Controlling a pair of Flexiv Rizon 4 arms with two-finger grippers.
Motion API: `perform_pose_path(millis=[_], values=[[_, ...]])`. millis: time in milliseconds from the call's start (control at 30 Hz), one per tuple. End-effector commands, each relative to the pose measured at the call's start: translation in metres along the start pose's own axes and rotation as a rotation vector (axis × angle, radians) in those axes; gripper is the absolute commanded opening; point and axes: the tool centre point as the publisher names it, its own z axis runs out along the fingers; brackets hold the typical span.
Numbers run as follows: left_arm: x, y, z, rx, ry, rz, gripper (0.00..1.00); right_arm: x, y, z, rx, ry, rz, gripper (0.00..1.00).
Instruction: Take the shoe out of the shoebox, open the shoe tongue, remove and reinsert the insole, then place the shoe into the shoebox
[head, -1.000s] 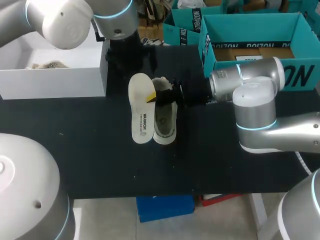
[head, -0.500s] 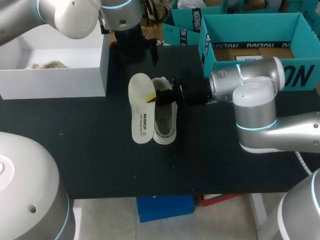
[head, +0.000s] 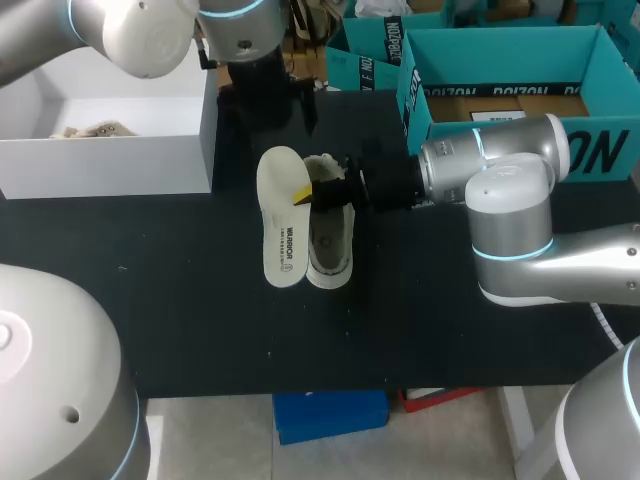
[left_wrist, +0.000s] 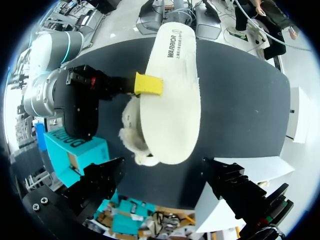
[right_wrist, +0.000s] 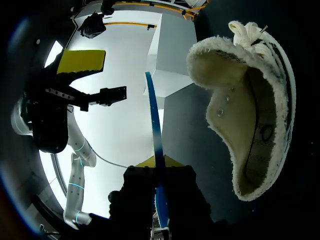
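- the insole (head: 280, 230) is the nearest task thing: fully out of the shoe, white printed face up, alongside the shoe's left edge; whether it touches the black table (head: 200, 320) i cannot tell.
- the fleece-lined lace-up shoe (head: 332, 240) lies on the table just beside it, opening up, with nothing holding it.
- the right gripper (head: 305, 195), coming in from the right, is clamped on the insole near its middle. the left wrist view shows one yellow tip on the top face, and its own wrist view shows yellow on both sides of the insole's thin blue edge.
- the white open box (head: 110, 165) stands further back on the left; i judge it to be the shoebox.
- farthest, the left gripper (head: 265, 105) hangs beyond the shoe's toe with fingers spread wide and nothing between them.
- step in hand, as i judge it: removal is done, reinsertion is due.
- the next move calls for aiming the insole's toe end into the opening and sliding it under the tongue, probably with the free hand steadying the shoe.
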Motion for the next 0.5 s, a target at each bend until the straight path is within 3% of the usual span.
perform_pose_path(millis=[33, 233, 500], values=[[0.007, -0.019, -0.015, -0.025, -0.007, 0.004, 1.00, -0.001, 0.000, 0.001, -0.002, 0.001, 0.000, 0.00], [0.016, -0.035, -0.013, -0.008, 0.000, -0.011, 1.00, -0.001, 0.000, 0.001, -0.002, 0.001, 0.000, 0.00], [0.024, -0.066, -0.028, -0.023, -0.006, -0.016, 1.00, -0.001, 0.000, 0.001, -0.002, 0.001, 0.000, 0.00]])
